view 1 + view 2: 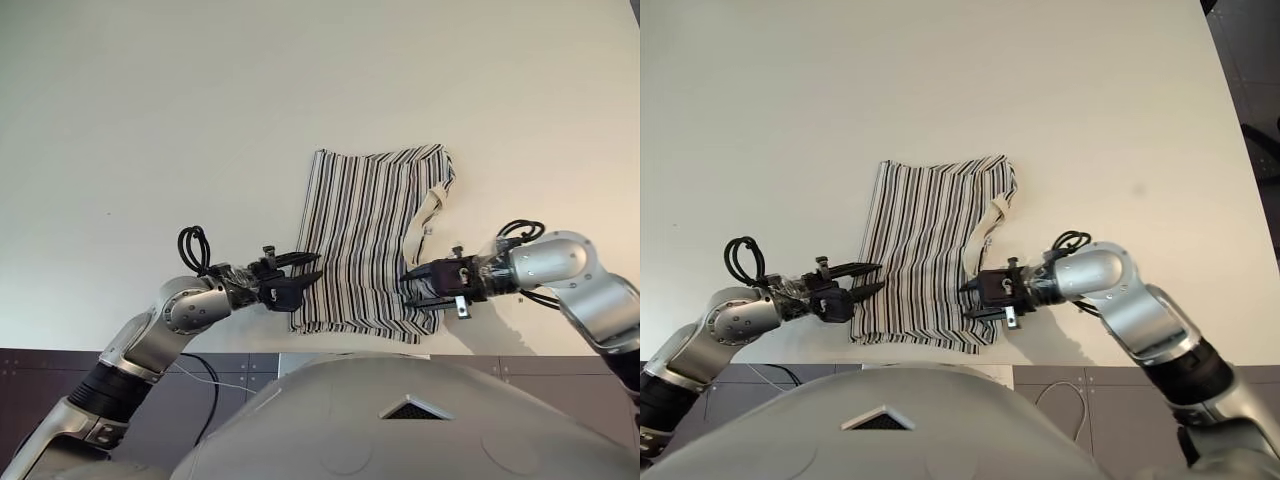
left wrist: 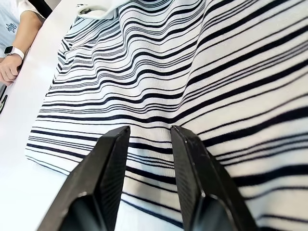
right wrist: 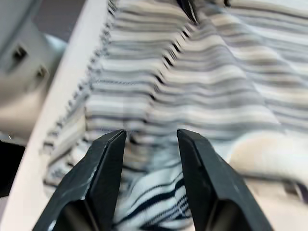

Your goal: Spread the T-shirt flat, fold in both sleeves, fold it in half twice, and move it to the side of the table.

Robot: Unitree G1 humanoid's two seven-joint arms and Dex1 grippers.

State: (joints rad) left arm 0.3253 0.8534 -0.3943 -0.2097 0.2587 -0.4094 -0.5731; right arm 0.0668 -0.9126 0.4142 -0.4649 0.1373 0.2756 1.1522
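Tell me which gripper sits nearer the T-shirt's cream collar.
The right gripper: it is at the T-shirt edge that carries the cream collar, while the left gripper is at the opposite, plain striped edge.

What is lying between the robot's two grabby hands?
The striped T-shirt lies between the left gripper and the right gripper, one at each side edge, as the left eye view shows.
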